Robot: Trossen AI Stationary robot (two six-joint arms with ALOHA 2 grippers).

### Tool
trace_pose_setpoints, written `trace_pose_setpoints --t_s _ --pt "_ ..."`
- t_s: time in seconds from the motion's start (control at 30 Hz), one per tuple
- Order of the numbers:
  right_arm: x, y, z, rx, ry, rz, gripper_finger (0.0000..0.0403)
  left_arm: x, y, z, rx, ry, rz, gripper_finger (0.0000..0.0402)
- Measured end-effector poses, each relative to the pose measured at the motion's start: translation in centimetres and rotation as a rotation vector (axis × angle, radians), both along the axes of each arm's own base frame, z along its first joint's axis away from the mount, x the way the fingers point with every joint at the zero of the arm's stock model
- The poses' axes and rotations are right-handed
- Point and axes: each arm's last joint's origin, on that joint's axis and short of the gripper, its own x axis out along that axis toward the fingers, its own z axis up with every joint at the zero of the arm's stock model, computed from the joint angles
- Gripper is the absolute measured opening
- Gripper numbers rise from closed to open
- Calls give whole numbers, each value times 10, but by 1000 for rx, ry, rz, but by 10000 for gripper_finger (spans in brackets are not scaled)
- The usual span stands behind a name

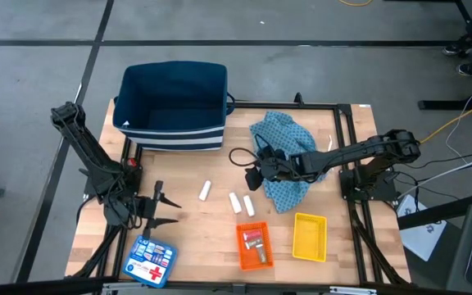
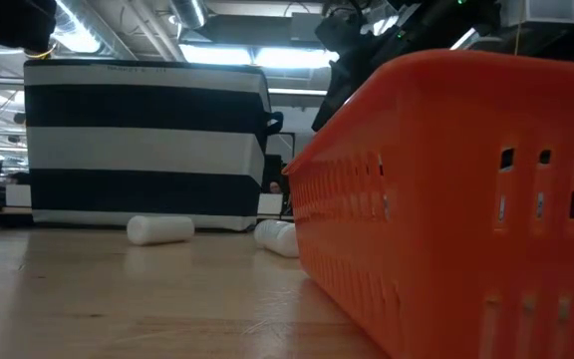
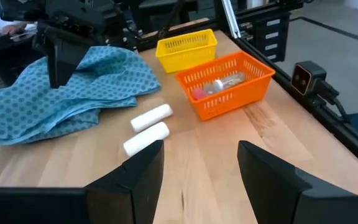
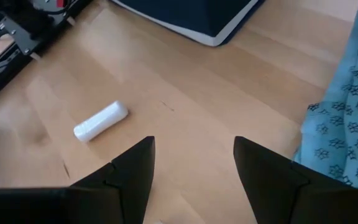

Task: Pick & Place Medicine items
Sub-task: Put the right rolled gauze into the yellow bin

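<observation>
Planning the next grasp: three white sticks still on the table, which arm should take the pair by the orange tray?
Right, probably. The right gripper hangs open over the table just beside the pair of sticks, near the orange tray. The left gripper is open too, but sits farther off, nearer the lone stick.

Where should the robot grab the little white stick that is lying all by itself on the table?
Around its middle, coming straight down from above. The lone white stick lies flat on the bare wooden table, apart from the other two sticks, so fingers fit on both long sides. The open right gripper hangs nearby; its fingers should probably close across the round body, not the ends.
</observation>
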Motion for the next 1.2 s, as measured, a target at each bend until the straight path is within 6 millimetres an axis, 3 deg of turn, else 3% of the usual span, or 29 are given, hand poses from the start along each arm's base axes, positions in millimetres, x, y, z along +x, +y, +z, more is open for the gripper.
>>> trace_pose_setpoints --t_s 0.67,1.2 --pt "-1 15 -2 30 -8 17 220 0 0 -1 5 4 2 200" --pt "8 38 -50 209 109 -4 220 0 0 -1 4 4 2 200"
